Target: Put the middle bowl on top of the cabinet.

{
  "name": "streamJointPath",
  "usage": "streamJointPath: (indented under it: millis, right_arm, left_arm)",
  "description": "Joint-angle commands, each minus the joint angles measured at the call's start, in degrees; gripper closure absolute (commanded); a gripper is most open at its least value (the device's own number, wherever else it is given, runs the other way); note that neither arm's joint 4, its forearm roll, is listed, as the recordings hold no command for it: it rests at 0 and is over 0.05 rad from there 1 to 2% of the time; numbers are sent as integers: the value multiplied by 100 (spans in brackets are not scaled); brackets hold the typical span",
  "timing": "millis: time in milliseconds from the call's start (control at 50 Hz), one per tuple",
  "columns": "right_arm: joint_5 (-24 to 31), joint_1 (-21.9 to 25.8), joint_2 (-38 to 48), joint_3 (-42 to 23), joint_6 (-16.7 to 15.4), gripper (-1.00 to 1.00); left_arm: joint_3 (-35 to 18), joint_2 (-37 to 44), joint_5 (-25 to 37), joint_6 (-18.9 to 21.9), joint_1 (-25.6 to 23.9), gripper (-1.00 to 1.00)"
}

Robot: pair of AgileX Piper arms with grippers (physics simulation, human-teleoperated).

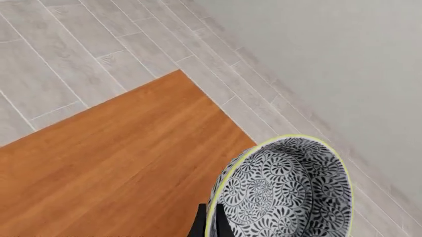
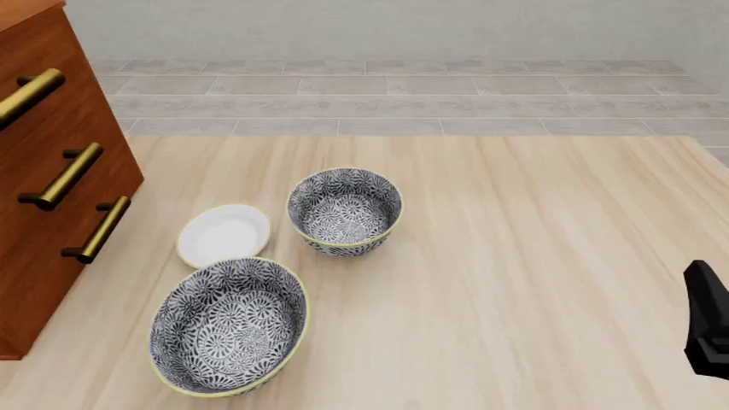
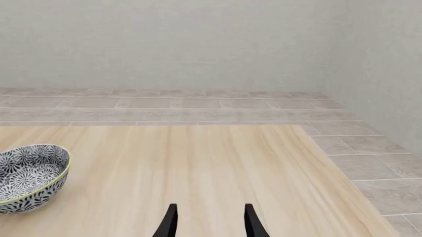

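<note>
In the left wrist view the middle bowl (image 1: 283, 192), dark grey-and-white floral with a pale yellow rim, hangs tilted over the near corner of the cabinet's reddish-brown top (image 1: 112, 168). My left gripper (image 1: 209, 225) is shut on its rim, one dark finger outside the wall and one inside. The front view shows the cabinet (image 2: 57, 162) at the far left with its brass handles; neither the left arm nor the held bowl appears there. My right gripper (image 3: 211, 223) is open and empty, low over the table's right side.
Two more floral bowls stay on the pale wood table (image 2: 524, 256): one at the centre (image 2: 344, 209), a larger one at the front left (image 2: 230, 326). A small white plate (image 2: 224, 234) lies between them and the cabinet. The right arm's dark body (image 2: 708, 323) sits at the right edge.
</note>
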Motion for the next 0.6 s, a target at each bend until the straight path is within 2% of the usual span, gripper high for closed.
streamJointPath:
  millis: [20, 600]
  right_arm:
    - [-2, 3, 0, 0, -1, -100]
    - [-33, 16, 0, 0, 12, -100]
  left_arm:
    - [-88, 51, 124, -6, 129, 100]
    - [-219, 238, 460, -193, 370, 100]
